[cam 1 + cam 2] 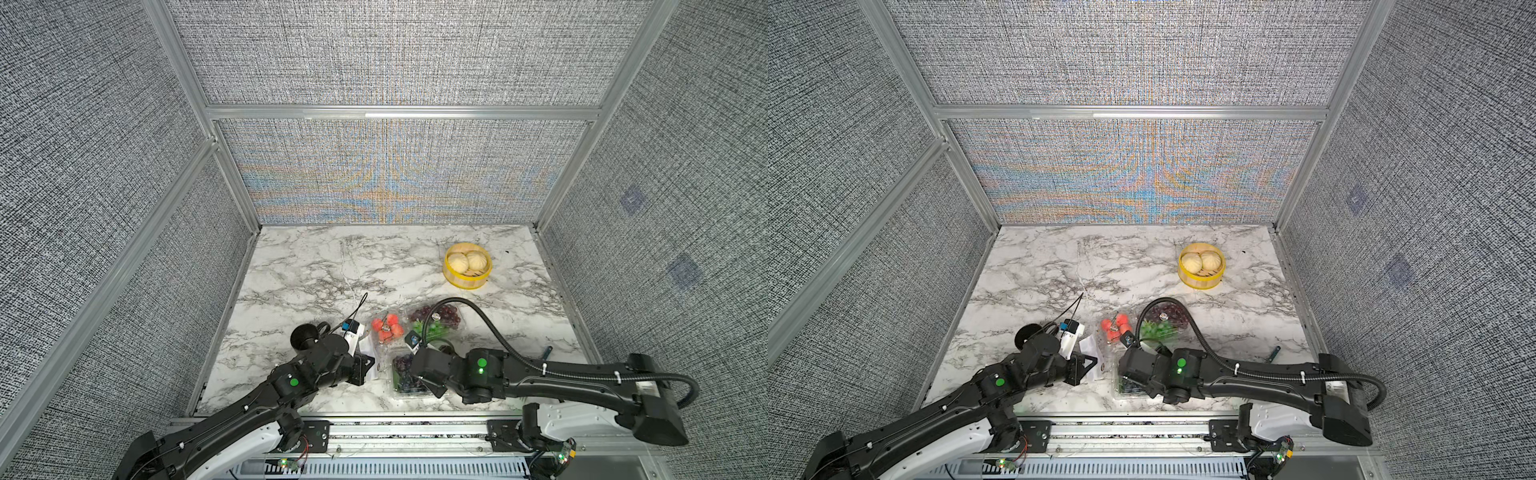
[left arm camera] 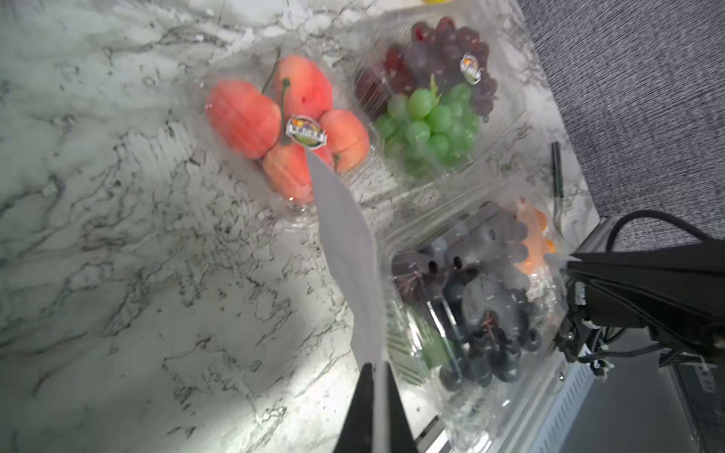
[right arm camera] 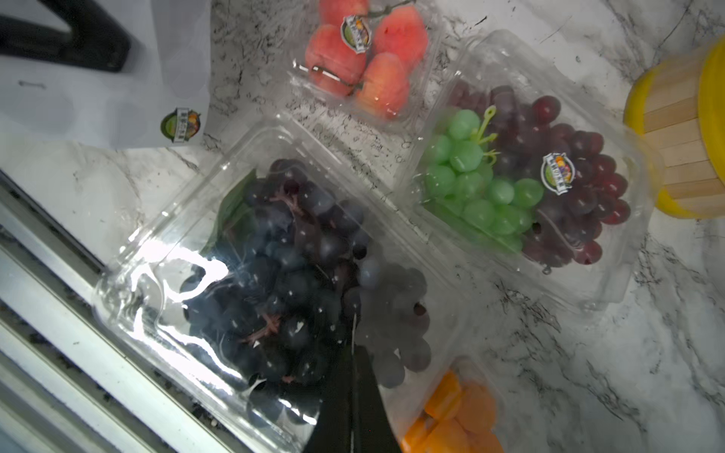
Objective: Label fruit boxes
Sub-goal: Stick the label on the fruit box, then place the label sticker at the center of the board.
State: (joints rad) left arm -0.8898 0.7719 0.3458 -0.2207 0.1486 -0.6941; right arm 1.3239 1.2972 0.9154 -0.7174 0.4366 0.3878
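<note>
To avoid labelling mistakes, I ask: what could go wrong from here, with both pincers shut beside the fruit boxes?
The left pincer pinches the sticker sheet only by one end; it may slip or flop onto the red fruit box.
The dark grape box lies close to the table front edge; a push by the right pincer might slide it off.

Veined marble table (image 1: pixel 316 266), four clear fruit boxes (image 3: pixel 157 255) clustered near its front, yellow steamer (image 1: pixel 463 283) farther back.

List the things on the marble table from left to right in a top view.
red fruit box → purple and green grape box → yellow steamer → thin dark tool. Omitted for overlap: dark grape box.
</note>
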